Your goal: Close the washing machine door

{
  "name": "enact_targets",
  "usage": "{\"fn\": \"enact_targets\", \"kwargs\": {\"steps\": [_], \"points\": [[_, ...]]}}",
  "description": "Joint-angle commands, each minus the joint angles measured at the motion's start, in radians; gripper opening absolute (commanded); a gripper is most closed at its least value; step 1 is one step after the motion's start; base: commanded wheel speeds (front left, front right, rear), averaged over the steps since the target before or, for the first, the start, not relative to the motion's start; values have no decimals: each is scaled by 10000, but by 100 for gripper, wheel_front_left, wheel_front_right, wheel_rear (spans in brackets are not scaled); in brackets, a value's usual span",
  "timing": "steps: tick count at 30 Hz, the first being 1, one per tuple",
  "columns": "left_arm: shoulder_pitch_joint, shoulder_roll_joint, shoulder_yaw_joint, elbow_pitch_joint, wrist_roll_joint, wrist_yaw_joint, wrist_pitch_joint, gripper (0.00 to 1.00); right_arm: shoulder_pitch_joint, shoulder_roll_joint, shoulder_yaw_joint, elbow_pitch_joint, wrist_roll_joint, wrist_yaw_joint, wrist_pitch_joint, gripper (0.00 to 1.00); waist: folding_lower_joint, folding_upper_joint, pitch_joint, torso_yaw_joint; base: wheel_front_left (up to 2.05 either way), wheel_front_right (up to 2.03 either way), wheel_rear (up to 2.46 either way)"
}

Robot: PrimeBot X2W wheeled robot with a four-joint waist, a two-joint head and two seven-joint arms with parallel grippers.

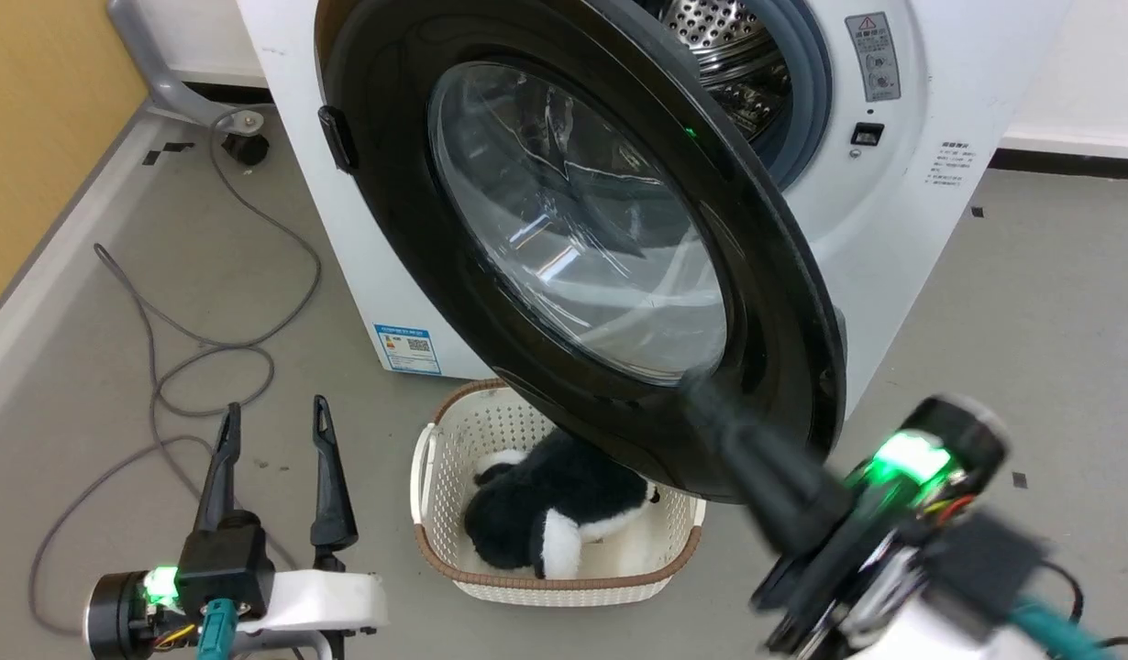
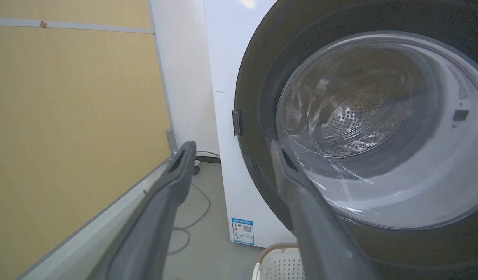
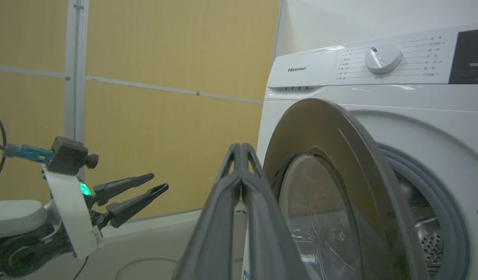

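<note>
Right gripper (image 1: 708,396) sits at the washing machine door (image 1: 573,229).

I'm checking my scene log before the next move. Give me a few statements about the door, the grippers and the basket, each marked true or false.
1. The washing machine door is fully shut. False: it stands ajar, with the steel drum showing behind it.
2. The right gripper has its fingers pressed together. True.
3. The left gripper is open and apart from the door. True.
4. The basket on the floor is empty. False: a black-and-white plush toy lies in it.
</note>
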Motion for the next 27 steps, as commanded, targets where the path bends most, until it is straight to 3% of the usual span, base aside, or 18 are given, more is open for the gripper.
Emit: {"fn": "enact_targets", "kwargs": {"steps": [1,7,19,27], "points": [[43,-61,37,-32,95,-64,-43,100,-108,-205,271,275,-258,6,-42,0,0,-1,20,-2,0,0,0],[-101,-250,139,-37,270,-258,-43,100,198,-475,444,1796,-600,6,-42,0,0,-1,261,-79,0,0,0],[-555,-508,-34,11,541,-502,-43,100,-77,-225,-1216,4272,-787,6,-42,0,0,-1,830,-125,0,0,0],[-853,-599,-194,30,635,-565,-43,100,-637,4,-2473,5049,-916,6,-42,0,0,-1,1359,29,0,0,0]]}}
